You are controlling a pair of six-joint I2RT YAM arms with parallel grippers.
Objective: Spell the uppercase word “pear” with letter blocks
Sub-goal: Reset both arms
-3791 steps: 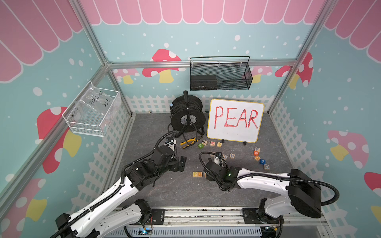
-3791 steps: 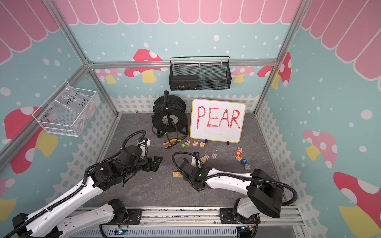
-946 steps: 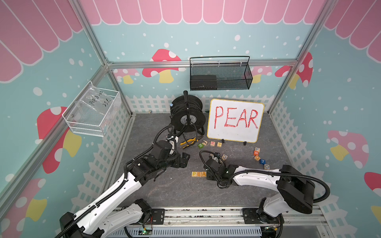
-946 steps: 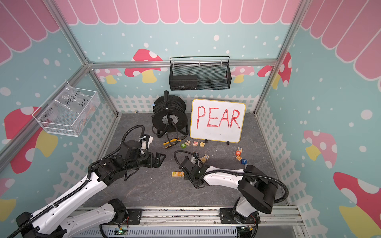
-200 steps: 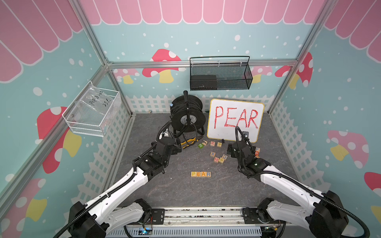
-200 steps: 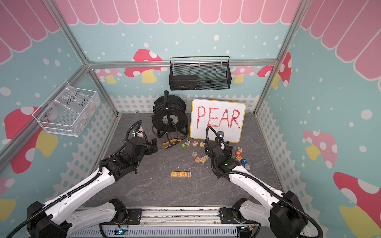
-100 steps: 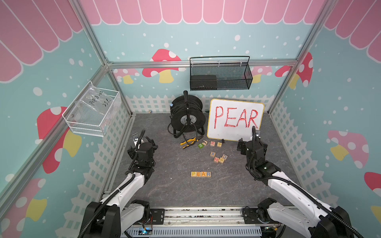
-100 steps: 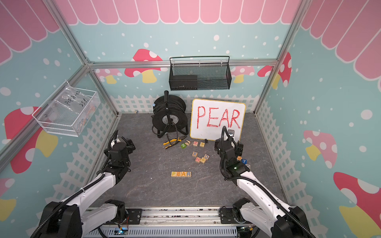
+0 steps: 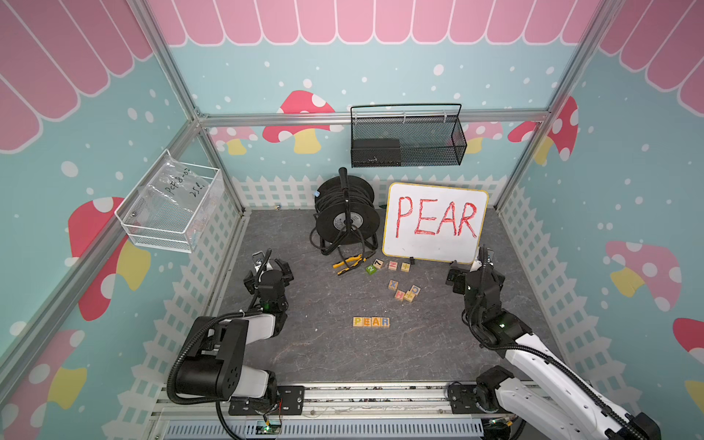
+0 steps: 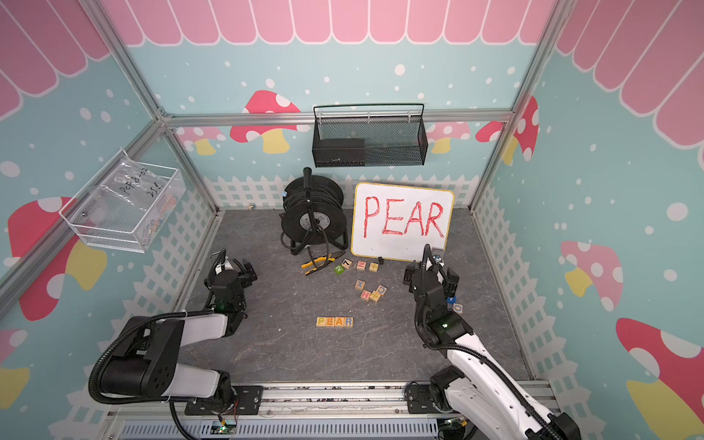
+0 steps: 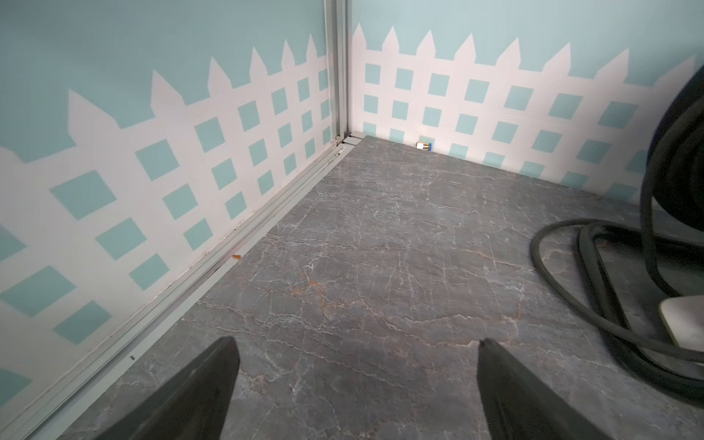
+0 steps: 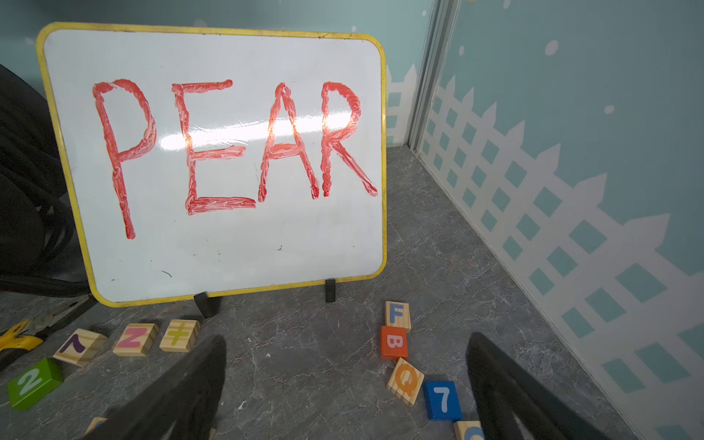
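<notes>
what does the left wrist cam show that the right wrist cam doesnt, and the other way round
Only the left wrist view: a bare enclosure corner with its metal post and a small metal fitting at the wall's foot. No blocks.

Only the right wrist view: the whiteboard with red PEAR, and loose blocks before it, among them a green 2, an orange B and a blue 7.

Both: grey marbled floor, fence-print walls, an edge of the black cable reel, and an open gripper, the left gripper or the right gripper. Neither shows the PEAR block row.

Cable reel (image 11: 690,106) ran off left wrist view's edge. Tiny object (image 11: 423,145) by fence was too small to identify. Edge block (image 12: 464,429) was cropped, letter unreadable.
</notes>
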